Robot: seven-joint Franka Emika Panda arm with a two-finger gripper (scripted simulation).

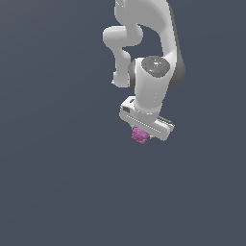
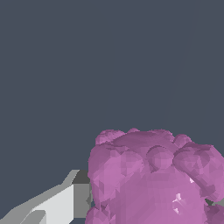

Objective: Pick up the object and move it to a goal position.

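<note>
Under the white arm [image 1: 151,72], the gripper [image 1: 142,136] points downward with the object [image 1: 139,135], a small magenta-pink bumpy chunk, sitting right below its broad body, toward the end on the exterior view's left. Up close in the wrist view, the object [image 2: 153,179] fills much of the picture, and one pale finger [image 2: 52,203] lies tight against its side; the other finger is hidden, so the gripper appears pinched on the object. Around them spreads a plain dark grey-blue background [image 1: 57,182].
</note>
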